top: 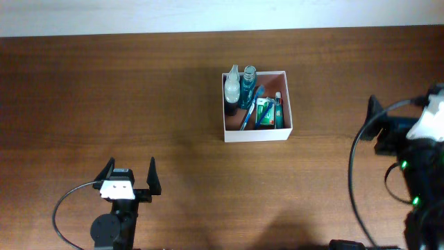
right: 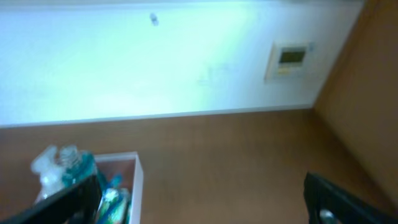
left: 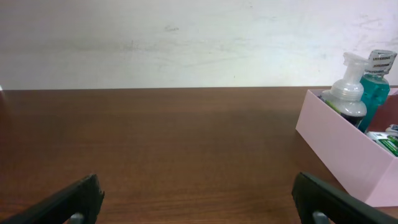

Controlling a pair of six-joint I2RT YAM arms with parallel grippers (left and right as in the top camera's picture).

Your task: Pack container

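The container, a square white-walled box, stands on the brown table right of centre. Inside it are a clear pump bottle, a teal bottle, a blue toothbrush and a green packet. It shows at the right edge of the left wrist view and at the bottom left of the right wrist view. My left gripper is open and empty at the front left, far from the box. My right gripper is open and empty at the right side of the table.
A white wall runs behind the table's far edge. A small wall panel shows in the right wrist view. Black cables loop around the right arm.
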